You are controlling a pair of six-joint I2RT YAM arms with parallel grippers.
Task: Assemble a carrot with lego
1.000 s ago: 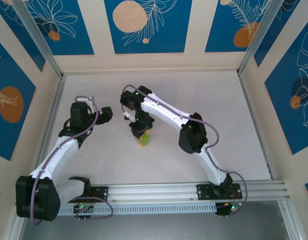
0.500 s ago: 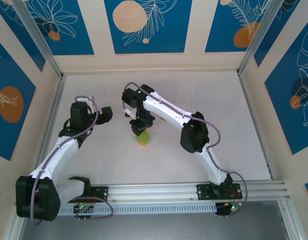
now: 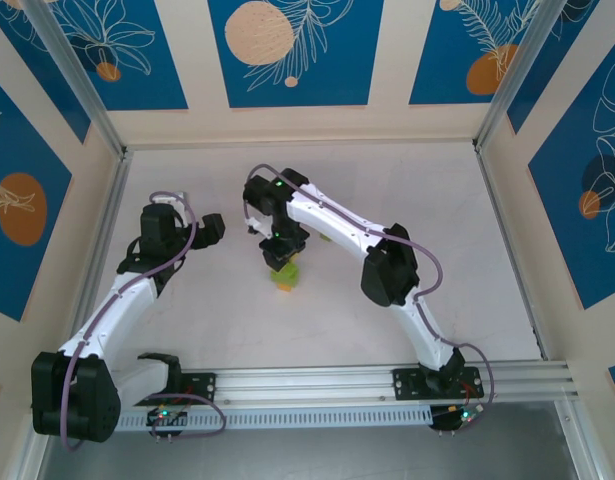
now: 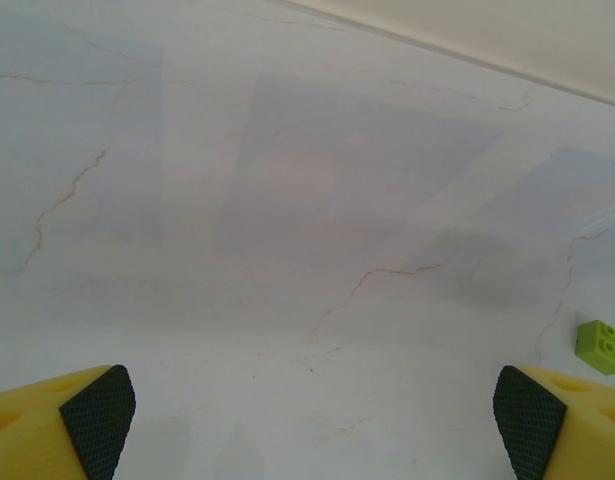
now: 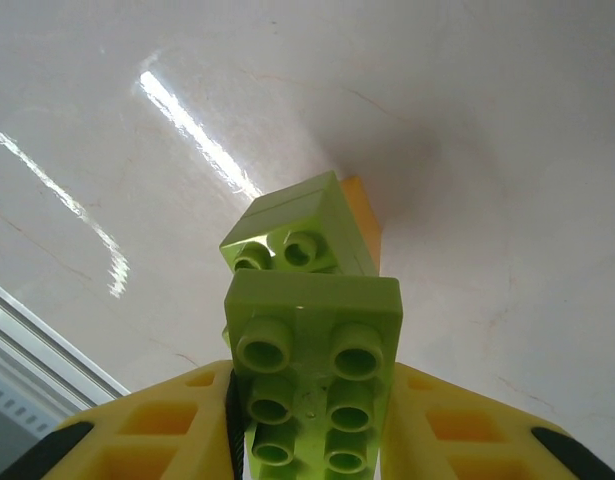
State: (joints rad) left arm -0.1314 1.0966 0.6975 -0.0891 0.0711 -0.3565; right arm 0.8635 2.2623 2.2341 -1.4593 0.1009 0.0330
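Looking down from above, the carrot (image 3: pixel 284 279), a small stack of green and orange bricks, is only partly masked by the right gripper (image 3: pixel 283 262). The gripper hangs directly over it near the middle of the table (image 3: pixel 437 230), and a patch of colour shows beneath the fingers.

The right wrist view is clearer. There the right gripper (image 5: pixel 312 430) has its jaws clamped on a long green brick (image 5: pixel 314 370), studs facing the camera, its near end cut off by the frame. Just beyond it lie a square green brick (image 5: pixel 292 235) and an orange brick (image 5: pixel 365 215), the latter mostly hidden. Whether the long brick is pressed onto the square one or merely held against it cannot be told.

The right arm (image 3: pixel 357 235) bends at the elbow and stretches left across the table, wrist turned downward. The left arm (image 3: pixel 127 290) is folded up at the left side. The left gripper (image 3: pixel 209 228) is well apart from the carrot.

In the left wrist view the left gripper (image 4: pixel 312 420) has its jaws wide apart with nothing between them, and both fingers are cropped at the bottom corners. A loose green brick (image 4: pixel 602 346) lies on the table at the right edge of that view, partly cut off.
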